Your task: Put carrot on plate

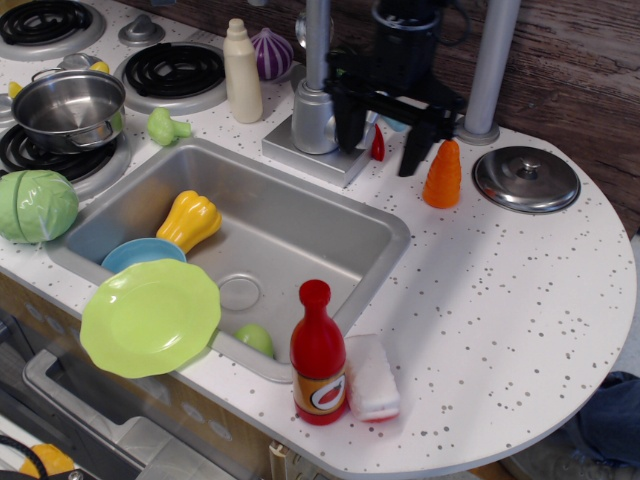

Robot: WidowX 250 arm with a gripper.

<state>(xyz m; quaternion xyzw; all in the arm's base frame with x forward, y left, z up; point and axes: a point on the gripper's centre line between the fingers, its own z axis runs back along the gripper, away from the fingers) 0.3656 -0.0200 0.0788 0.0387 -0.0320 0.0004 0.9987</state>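
The carrot is a small orange cone standing upright on the white counter right of the faucet. The light green plate rests on the sink's front left rim, with a blue plate behind it in the sink. My black gripper hangs open above the counter just left of the carrot, in front of the faucet. Its right finger is close beside the carrot; I cannot tell whether it touches. Nothing is held.
The sink holds a yellow squash toy and a green ball. A red bottle and a sponge stand at the front edge. A metal lid lies right of the carrot. A pot and green cabbage are at left.
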